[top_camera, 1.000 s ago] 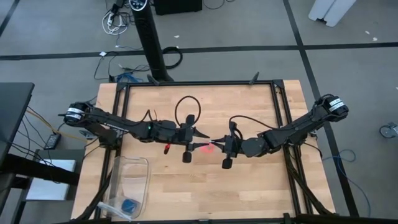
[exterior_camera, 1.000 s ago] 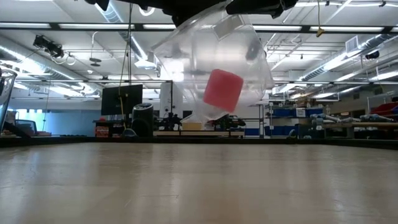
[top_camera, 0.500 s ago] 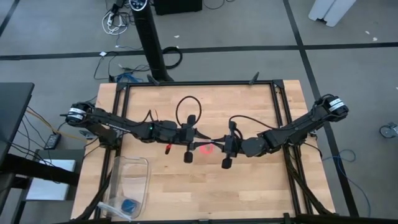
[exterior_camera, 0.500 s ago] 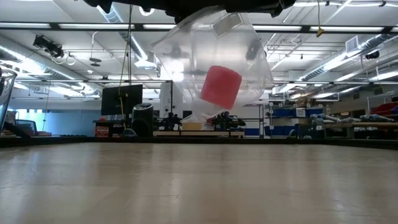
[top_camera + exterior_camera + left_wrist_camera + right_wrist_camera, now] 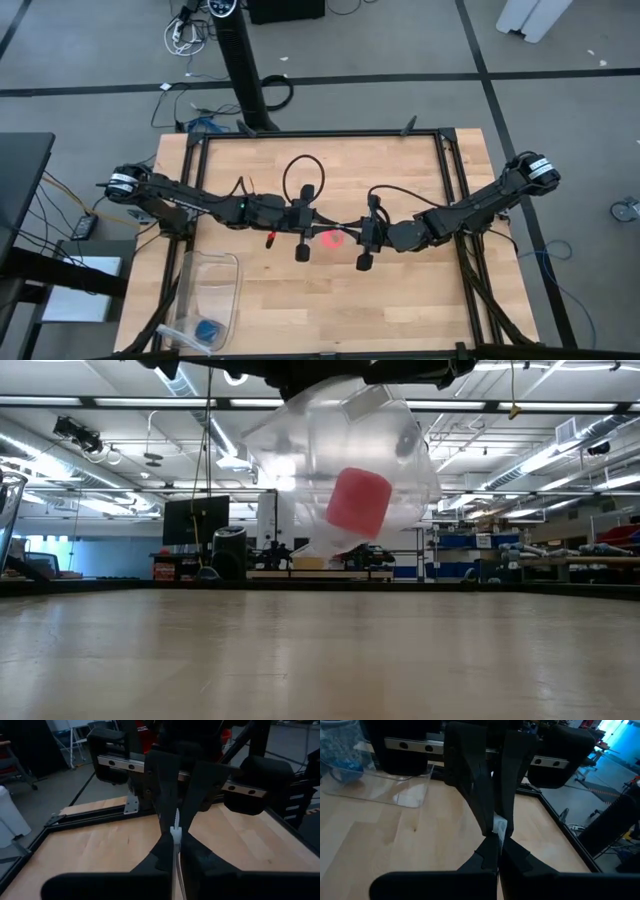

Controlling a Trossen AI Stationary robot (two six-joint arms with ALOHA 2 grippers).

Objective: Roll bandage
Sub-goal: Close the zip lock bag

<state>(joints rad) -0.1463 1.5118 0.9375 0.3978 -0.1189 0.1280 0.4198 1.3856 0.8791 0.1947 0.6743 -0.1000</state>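
While both grippers meet mid-table, well clear of every edge, the bandage (image 5: 357, 503) hangs as a compact pink roll inside a clear bag (image 5: 340, 450). Left gripper (image 5: 318, 222) pinches the bag's edge; right gripper (image 5: 347, 233) likewise clamped. Judged: rolling done, bagging underway. No legible writing.

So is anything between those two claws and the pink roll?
Yes. The bandage sits inside a clear bag hanging above the table. The left gripper and right gripper each pinch the bag's edge, so plastic separates both from the roll.
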